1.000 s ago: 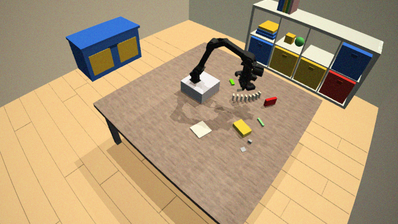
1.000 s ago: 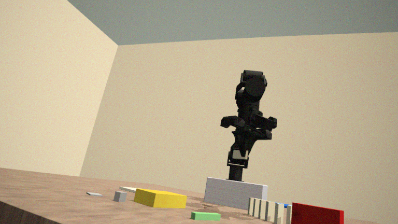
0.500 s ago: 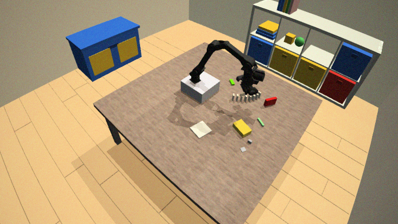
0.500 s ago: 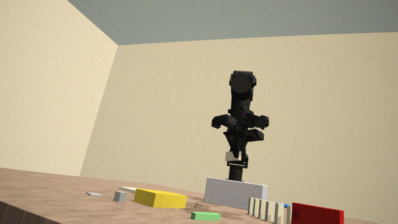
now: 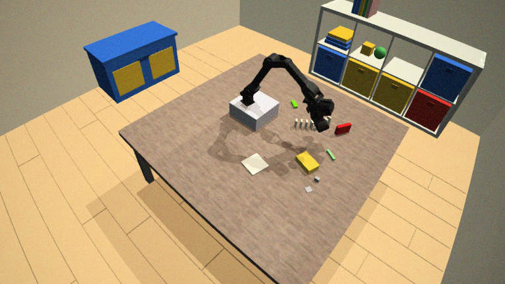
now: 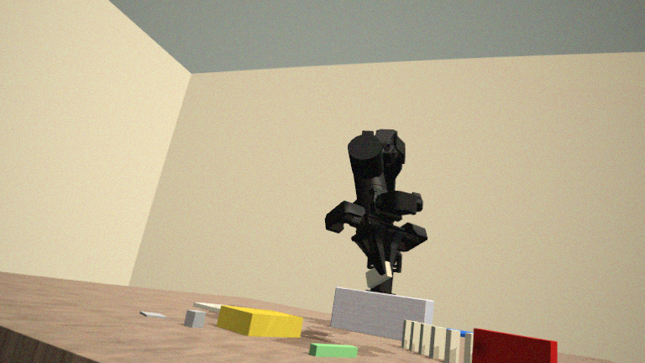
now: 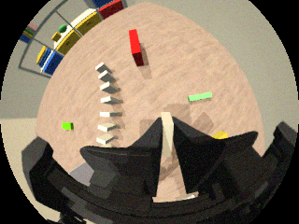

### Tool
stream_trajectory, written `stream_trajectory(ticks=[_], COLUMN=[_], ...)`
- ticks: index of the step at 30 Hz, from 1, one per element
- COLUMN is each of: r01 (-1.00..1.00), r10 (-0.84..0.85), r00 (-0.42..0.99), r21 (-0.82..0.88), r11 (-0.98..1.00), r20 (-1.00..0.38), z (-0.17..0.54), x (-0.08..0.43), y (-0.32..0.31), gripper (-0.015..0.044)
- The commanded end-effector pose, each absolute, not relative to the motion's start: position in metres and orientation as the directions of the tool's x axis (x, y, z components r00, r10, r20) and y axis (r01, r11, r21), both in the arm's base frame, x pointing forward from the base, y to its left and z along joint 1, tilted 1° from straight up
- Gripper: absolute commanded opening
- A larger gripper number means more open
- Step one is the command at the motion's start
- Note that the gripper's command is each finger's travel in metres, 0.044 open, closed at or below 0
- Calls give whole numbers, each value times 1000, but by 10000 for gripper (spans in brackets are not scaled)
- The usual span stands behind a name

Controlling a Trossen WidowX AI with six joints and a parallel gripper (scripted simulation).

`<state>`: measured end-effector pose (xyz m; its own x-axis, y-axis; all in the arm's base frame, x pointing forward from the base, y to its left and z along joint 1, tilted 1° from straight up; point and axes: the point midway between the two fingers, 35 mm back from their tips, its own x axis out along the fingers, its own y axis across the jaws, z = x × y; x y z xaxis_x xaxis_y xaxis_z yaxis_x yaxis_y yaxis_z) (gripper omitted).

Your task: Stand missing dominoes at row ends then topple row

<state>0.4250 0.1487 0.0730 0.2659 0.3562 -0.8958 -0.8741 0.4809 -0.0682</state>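
Note:
My gripper [image 5: 321, 126] [image 6: 380, 268] [image 7: 165, 120] is shut on a cream domino [image 6: 376, 278] [image 7: 166, 127]. It holds the domino high above the table, tilted in the exterior view; the top view hides it. Several cream dominoes [image 5: 301, 123] [image 6: 438, 340] [image 7: 110, 114] stand upright in a gently curved row. The row is left of my fingers in the wrist view and lower right in the exterior view. In the top view my gripper hides part of the row; in the second the red block overlaps its right side.
A red block [image 5: 342, 128] [image 6: 513, 347] [image 7: 135, 46] stands near the row's far end. A bright green block [image 5: 294, 104] [image 7: 67, 126], light green bar [image 5: 330, 154] [image 6: 332, 350] [image 7: 200, 97], yellow block [image 5: 307, 162] [image 6: 275, 324], grey cube [image 5: 316, 179] [image 6: 195, 318] and cream square [image 5: 254, 164] lie around.

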Motion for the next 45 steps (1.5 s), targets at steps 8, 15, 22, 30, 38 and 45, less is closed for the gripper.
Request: stream_trajectory(ticks=[8, 15, 22, 30, 38, 45], r01=[-828, -813, -810, -821, -845, -870], r10=[525, 613, 690, 762, 821, 862], r00=[375, 430, 471, 493, 490, 468], r21=[-21, 10, 39, 64, 74, 69], r11=[560, 582, 585, 567, 530, 488], r20=[-764, -662, -550, -419, -293, -195], z=[60, 57, 58, 61, 65, 70], x=[451, 462, 467, 466, 457, 444], y=[150, 149, 144, 137, 128, 119], gripper=[29, 29, 29, 29, 29, 29])
